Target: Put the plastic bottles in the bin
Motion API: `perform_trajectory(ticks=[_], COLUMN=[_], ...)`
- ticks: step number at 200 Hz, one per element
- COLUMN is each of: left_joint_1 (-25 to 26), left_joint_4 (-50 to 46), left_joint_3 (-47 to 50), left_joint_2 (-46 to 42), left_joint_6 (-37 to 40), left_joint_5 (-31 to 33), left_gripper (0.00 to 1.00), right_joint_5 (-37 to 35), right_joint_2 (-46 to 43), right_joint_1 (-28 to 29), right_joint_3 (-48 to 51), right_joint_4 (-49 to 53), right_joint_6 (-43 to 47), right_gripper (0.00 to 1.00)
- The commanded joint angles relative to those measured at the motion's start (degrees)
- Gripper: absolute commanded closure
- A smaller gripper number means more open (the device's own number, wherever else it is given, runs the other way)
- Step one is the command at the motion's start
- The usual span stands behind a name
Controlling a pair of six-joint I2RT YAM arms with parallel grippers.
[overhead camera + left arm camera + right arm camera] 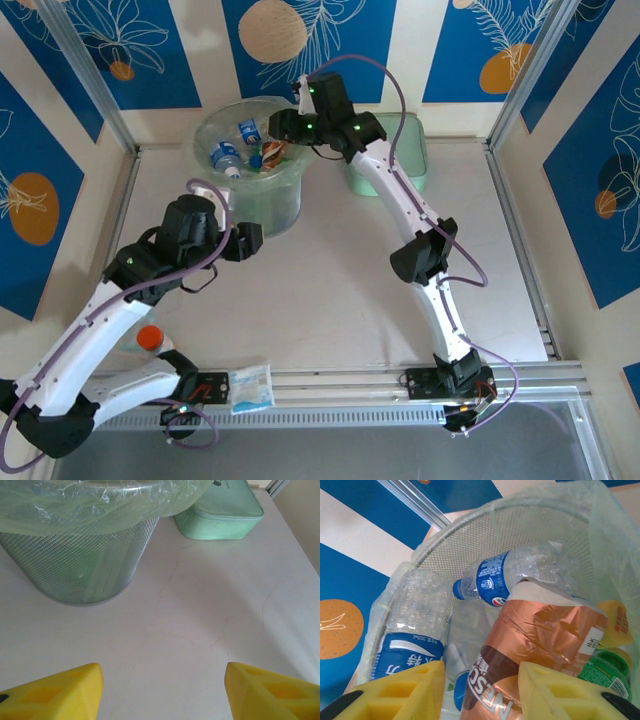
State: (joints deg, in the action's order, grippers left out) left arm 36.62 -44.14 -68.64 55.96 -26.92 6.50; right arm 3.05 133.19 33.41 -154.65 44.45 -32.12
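Right wrist view: the right pincer [481, 682] is held over the bin [530, 507], and a brown-labelled bottle [540, 630] is seen between its yellow fingers [395, 690]. The fingers are part open over it, so the bottle seems to be loose, laid on the pile. Just past the pincer a blue-labelled clear bottle [495, 577] is found, and a green bottle [605, 677] is tucked in to the pincer's right. So a good part of the job is done: several bottles are inside the bin.

In the left wrist view, the left pincer [162, 685] is spread wide and nothing is held in it. Bare table [210, 630] is seen under it, and the bin is ahead of it to the left.

In the top view an orange cap [150, 337] is spotted behind that pincer, beside the arm. It is likely one more bottle to be picked up. The brown one is already let go.
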Motion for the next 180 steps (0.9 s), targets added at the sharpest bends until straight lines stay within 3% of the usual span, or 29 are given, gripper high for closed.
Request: perform_trajectory(ticks=[1,34,64,99,112,140,180], left_joint_1=[-0.32,-0.53,-0.85,-1.9,-3.19,-6.9,-11.99], left_joint_4=[0.6,0.37,2.86,12.87,15.36,23.87,37.27], left_joint_3=[-0.98,-5.74,-7.5,1.87,7.15,20.7,33.22], left_joint_2=[0.78,2.0,2.48,2.34,1.84,-1.68,-2.54], left_joint_6=[1.16,4.92,9.69,15.14,13.73,9.38,13.75], left_joint_5=[0.65,6.38,18.01,34.8,39.37,44.18,48.56], left_gripper=[0.33,0.2,0.0,0.01,0.01,0.01,0.01], right_joint_5=[0.99,-7.08,-19.57,-34.0,-35.58,-38.53,-45.38], right_joint_2=[-3.86,-13.45,-30.53,-54.56,-61.99,-75.71,-93.25], right_joint_1=[0.99,2.01,1.55,-2.13,-5.29,-13.81,-20.25], right_joint_3=[-4.58,0.74,25.76,62.18,72.59,96.57,125.53], right_joint_4=[0.02,2.12,-1.51,-9.01,-9.1,-12.13,-31.48], right_joint_6=[2.09,4.63,4.79,1.24,0.22,-3.78,10.03], right_gripper=[0.53,0.37,0.25,0.1,0.07,0.05,0.01])
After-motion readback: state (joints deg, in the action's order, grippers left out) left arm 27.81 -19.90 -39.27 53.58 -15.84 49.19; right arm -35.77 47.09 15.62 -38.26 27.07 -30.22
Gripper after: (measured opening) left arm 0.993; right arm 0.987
